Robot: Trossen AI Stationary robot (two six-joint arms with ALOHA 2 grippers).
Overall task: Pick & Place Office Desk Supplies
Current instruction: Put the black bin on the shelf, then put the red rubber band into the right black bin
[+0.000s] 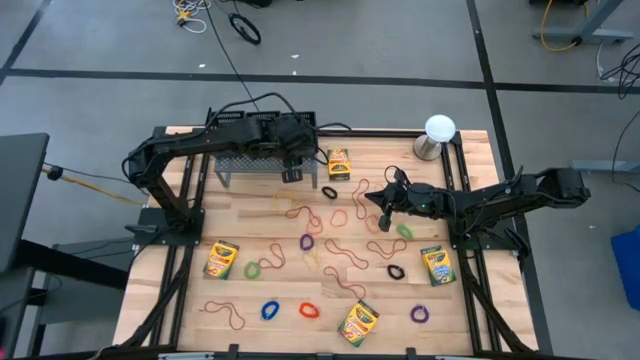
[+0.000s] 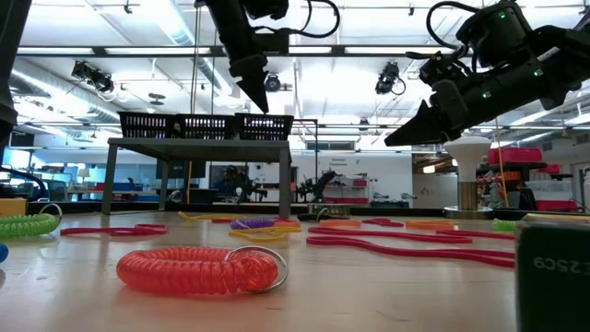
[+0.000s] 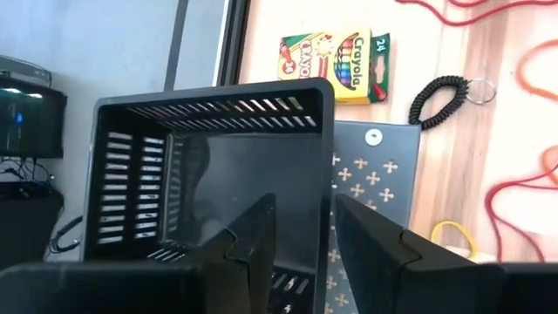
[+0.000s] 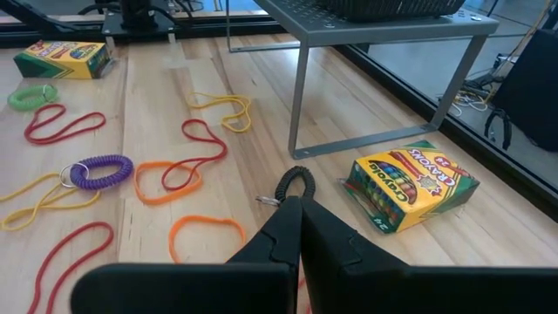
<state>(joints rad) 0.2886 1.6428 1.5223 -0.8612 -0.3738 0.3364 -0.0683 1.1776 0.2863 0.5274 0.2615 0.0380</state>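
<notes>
Crayon boxes (image 1: 339,163) and rubber bands (image 1: 309,311) lie scattered across the wooden table (image 1: 470,150) — one box near the far edge, beside the metal stand. The left gripper (image 1: 292,174) hangs over the black basket (image 3: 209,183) on that stand, fingers parted, holding nothing. The right gripper (image 1: 384,218) hovers mid-table, fingers closed — empty.

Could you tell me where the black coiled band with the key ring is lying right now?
In the high view the black coiled band lies near the table's far edge, just in front of a crayon box and beside the grey metal stand.
</notes>
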